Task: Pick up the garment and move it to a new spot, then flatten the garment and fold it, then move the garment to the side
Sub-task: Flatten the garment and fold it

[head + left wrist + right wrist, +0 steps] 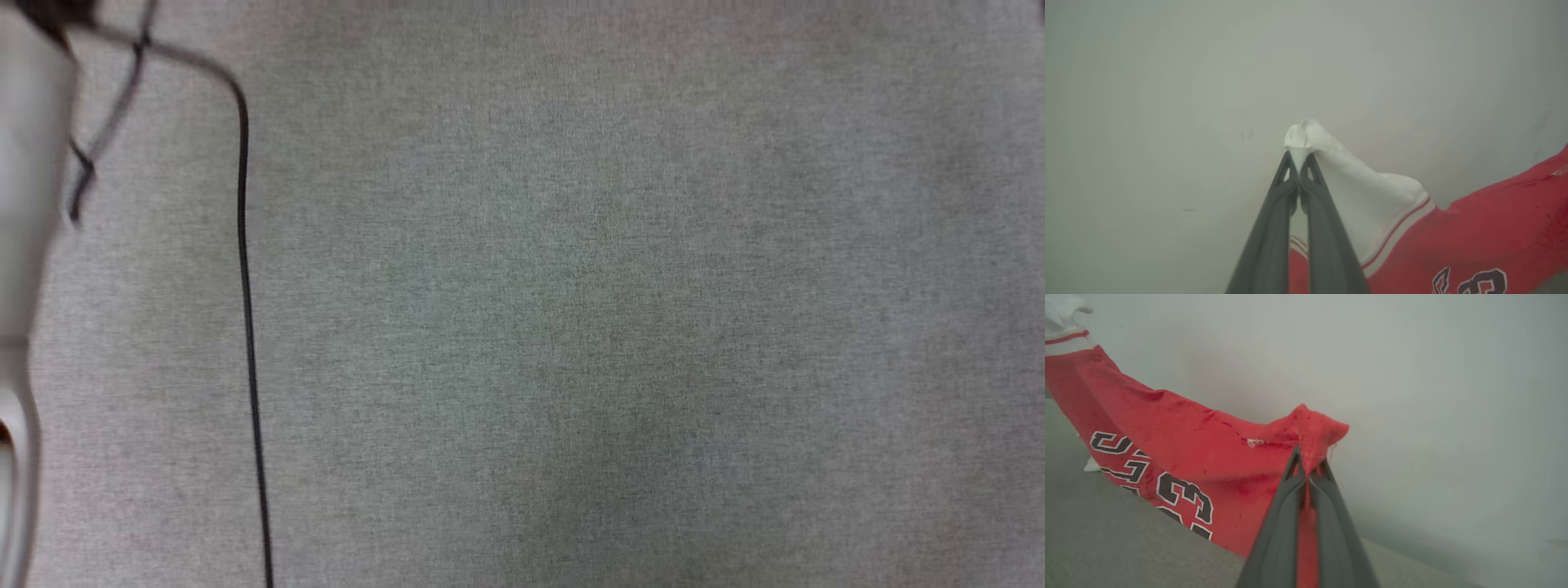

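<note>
Left wrist view: my left gripper (pixel 1299 157) had its two dark fingers pressed together on the bunched tip of the white sleeve (pixel 1367 192) of the garment (pixel 1486 228), a red jersey-style T-shirt. From the pinch the sleeve ran down to the red-and-white striped trim (pixel 1396 233), and the red body stretched away toward the view's right edge. Parts of two black, white-edged characters (pixel 1482 281) showed at the bottom edge, cut off and not legible. Right wrist view: my right gripper (pixel 1306 459) was likewise closed, nipping a fold of the red fabric so that a small peak of cloth stood above the fingertips. The garment hung from this pinch toward the upper left of that view, where the striped trim and white sleeve appeared again. Black lettering (pixel 1186 496) with white edging was seen inverted; a "3" could be read with a second figure beside it, the rest being cut by the garment's lower edge. A small white mark (pixel 1255 442) near the pinch was too small to read. The garment was thus held up between both grippers before a pale wall (pixel 1433 396), above a grey textile surface (pixel 1106 539); whether it touched that surface could not be told. Head view: grey textile surface, a black cable (pixel 245 286), and a pale forearm (pixel 24 163) at the left edge.
</note>
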{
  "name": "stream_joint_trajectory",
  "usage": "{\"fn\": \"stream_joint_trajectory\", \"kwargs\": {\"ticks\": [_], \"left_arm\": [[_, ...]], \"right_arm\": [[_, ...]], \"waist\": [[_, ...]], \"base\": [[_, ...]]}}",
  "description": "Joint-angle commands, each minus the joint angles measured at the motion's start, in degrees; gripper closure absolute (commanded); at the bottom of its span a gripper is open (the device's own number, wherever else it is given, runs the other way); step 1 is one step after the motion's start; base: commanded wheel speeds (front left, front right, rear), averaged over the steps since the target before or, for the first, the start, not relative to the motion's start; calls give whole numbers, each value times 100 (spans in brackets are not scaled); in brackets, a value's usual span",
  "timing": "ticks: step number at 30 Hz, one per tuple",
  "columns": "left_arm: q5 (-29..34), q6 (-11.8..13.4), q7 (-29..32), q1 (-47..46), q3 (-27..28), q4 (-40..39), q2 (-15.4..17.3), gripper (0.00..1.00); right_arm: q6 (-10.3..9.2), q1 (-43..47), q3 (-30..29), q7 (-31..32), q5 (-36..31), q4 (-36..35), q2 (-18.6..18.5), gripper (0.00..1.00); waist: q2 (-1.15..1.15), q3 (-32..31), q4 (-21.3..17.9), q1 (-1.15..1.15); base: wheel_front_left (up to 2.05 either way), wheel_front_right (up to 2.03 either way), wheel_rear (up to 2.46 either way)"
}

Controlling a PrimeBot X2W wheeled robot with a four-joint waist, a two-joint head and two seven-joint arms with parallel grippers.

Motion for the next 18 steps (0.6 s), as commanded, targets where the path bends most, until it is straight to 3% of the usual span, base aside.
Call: {"fn": "stream_joint_trajectory", "kwargs": {"ticks": [1,18], "left_arm": [[-21,58,-44,251,-3,-84,21,100],[-685,1226,33,4875,8,-2297,584,100]], "right_arm": [[-7,185,76,-55,57,-22,-44,100],[-6,2887,1282,-464,1082,-740,-761,100]], "waist": [[0,-97,26,0],[0,-1538,228,0]], "base": [[0,0,0],[0,0,0]]}}
